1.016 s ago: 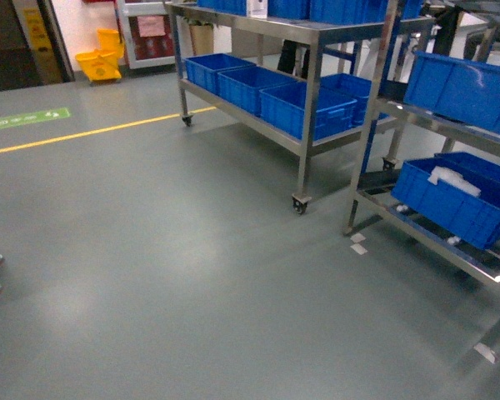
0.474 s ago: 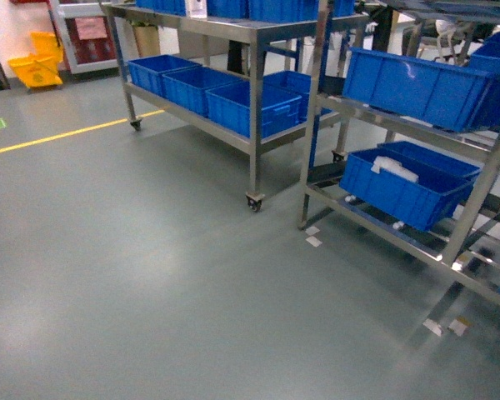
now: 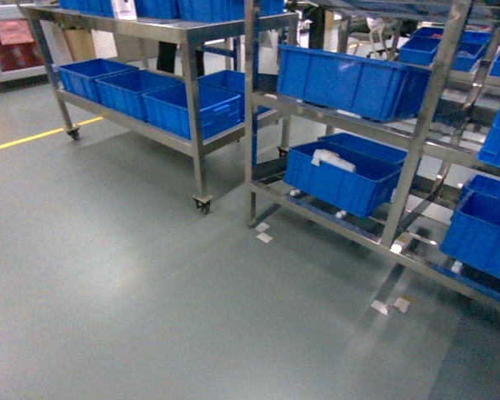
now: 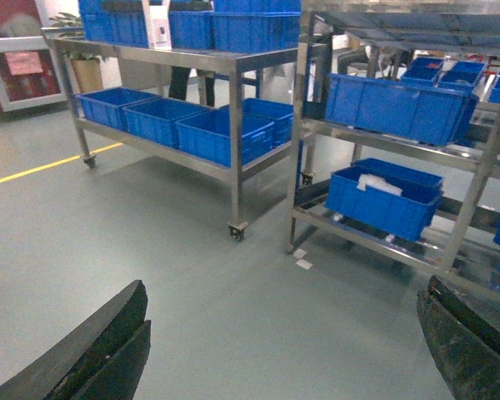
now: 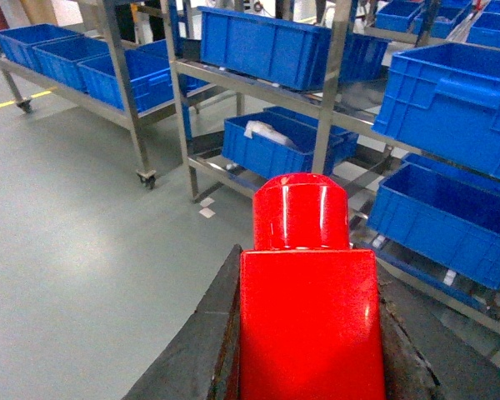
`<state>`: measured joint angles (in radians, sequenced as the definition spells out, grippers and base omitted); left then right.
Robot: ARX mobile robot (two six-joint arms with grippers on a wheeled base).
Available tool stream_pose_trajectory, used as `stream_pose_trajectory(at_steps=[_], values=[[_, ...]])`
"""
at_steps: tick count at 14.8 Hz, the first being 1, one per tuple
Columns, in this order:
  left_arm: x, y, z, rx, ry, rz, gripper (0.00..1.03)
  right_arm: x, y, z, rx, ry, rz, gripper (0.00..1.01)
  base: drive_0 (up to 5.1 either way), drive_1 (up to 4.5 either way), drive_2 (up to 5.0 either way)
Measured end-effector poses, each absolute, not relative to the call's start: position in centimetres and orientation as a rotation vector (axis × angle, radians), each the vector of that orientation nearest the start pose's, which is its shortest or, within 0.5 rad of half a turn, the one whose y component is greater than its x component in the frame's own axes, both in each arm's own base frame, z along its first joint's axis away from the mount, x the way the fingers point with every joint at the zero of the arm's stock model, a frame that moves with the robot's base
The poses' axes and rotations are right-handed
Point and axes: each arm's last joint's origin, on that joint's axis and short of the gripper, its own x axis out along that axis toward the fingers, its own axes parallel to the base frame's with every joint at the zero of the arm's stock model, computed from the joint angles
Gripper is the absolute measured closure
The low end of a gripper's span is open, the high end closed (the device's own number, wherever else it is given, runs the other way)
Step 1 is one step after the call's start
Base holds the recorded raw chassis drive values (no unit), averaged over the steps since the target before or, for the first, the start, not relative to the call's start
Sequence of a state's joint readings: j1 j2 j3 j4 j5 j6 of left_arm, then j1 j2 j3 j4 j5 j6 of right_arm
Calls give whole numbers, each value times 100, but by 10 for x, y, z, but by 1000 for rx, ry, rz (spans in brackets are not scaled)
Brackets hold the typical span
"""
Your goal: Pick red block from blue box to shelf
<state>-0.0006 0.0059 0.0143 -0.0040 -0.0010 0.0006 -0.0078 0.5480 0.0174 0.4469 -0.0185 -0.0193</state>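
The red block (image 5: 308, 308), a glossy brick with one round stud, fills the lower middle of the right wrist view. My right gripper (image 5: 308, 267) is shut on it, a dark finger pressed to each side. The shelf (image 5: 329, 108), a grey steel rack with tilted tiers, stands ahead beyond the block. It also shows in the head view (image 3: 423, 125) and the left wrist view (image 4: 300, 167). My left gripper (image 4: 283, 292) is open above bare floor, holding nothing. Neither gripper appears in the head view. Blue boxes are in view.
Dark blue crates (image 3: 342, 79) sit on the rack's tiers, one holding a white item (image 3: 333, 158). A wheeled steel cart (image 3: 192, 108) with more blue crates stands to the left. A yellow line (image 3: 33, 137) and white tape marks (image 3: 262, 233) lie on the grey floor.
The head view has swung to the right: the cart and rack have slid left, and the yellow bins at the far left have left the frame.
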Motion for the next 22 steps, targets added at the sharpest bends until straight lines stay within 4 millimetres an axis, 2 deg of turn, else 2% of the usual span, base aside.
stream_pose_trajectory(at_steps=[22], values=[[97,0,168,1,-5,0,5,133,-1,161,-18,84,11,74,-152,-152,-152]])
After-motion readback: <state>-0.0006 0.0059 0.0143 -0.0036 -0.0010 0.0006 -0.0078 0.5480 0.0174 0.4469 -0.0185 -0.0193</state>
